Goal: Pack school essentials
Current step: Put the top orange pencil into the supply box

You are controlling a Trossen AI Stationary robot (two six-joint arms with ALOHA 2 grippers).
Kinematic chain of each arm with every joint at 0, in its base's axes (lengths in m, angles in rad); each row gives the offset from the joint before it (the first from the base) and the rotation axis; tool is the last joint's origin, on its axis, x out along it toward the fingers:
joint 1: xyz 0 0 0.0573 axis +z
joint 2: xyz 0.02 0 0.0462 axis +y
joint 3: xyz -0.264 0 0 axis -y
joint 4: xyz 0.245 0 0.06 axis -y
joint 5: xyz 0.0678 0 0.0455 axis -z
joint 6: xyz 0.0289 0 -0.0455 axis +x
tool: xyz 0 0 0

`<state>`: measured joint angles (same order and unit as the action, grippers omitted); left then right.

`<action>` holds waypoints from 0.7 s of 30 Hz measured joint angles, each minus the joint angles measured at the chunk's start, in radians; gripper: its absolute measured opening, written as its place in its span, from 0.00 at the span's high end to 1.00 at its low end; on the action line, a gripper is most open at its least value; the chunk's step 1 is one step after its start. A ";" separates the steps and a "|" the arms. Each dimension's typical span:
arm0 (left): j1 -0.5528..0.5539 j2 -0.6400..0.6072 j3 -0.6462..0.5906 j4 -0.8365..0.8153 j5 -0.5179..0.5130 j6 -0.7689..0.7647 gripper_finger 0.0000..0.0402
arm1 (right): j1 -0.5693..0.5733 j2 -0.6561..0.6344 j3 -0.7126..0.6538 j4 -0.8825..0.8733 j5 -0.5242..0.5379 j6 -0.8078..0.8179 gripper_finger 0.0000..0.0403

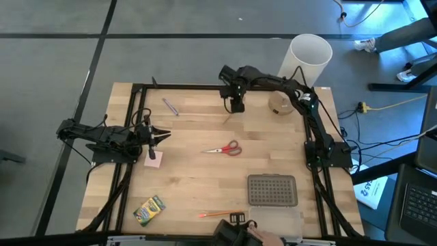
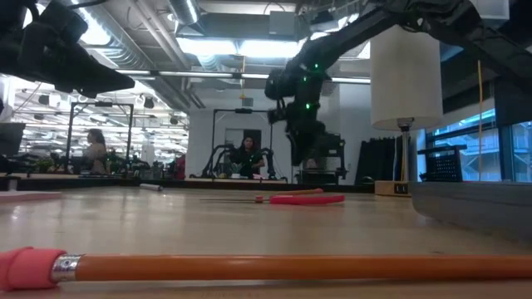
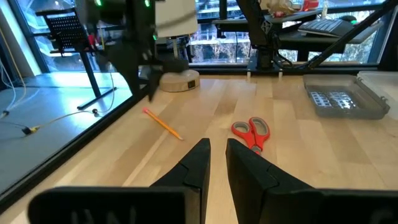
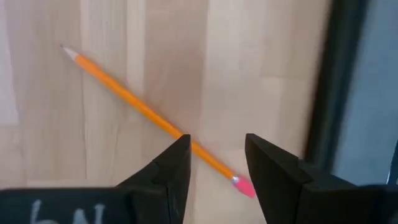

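With fingers apart, the right gripper (image 4: pixel 216 163) is poised over the far pencil (image 4: pixel 149 115); it should be centred before closing, left gripper (image 3: pixel 214 163) slightly open.

In your right wrist view the pencil (image 4: pixel 149 118) passes behind one finger (image 4: pixel 171 171); in the low view another pencil (image 2: pixel 274 267) is cut off at the right edge.

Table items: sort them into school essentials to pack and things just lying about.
To pack: scissors, far pencil, near pencil, purple pen, crayon box, pink pad.
Lying about: white lamp, grey dotted box with clear lid.
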<state>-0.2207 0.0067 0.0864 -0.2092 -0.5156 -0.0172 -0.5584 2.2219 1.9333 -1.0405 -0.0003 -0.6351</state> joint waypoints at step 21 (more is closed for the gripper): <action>0.000 0.000 0.000 0.000 0.000 -0.006 0.88 | -0.086 0.002 -0.092 -0.030 -0.001 -0.178 0.62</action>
<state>-0.2210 0.0067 0.0864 -0.2092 -0.5156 -0.0235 -0.6446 2.2238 1.8416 -1.0708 -0.0010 -0.8131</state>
